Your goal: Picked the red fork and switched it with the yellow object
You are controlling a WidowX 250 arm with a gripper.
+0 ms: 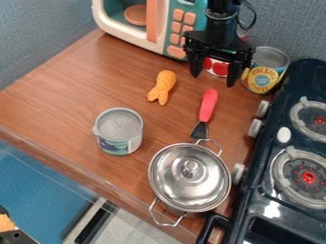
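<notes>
The camera view gives us the gripper [214, 79] above the far part of the counter [70, 90], its fingers spread with nothing between them. Below it lies the red fork [208, 106], red handle toward the back, dark head beside the lidded pot [189, 177]; whether head and pot touch, we cannot tell. The yellow object [163, 86] lies to the fork's left in the picture, a little farther back and apart from it, beyond the grey-topped can [119, 131]. As for progress, we see both pieces down on the counter and neither in hand, so we judge the swap either not begun or already finished; the layout alone cannot settle which. If it is unstarted, we have everything left: lift the fork, free its spot, and trade the two places.
</notes>
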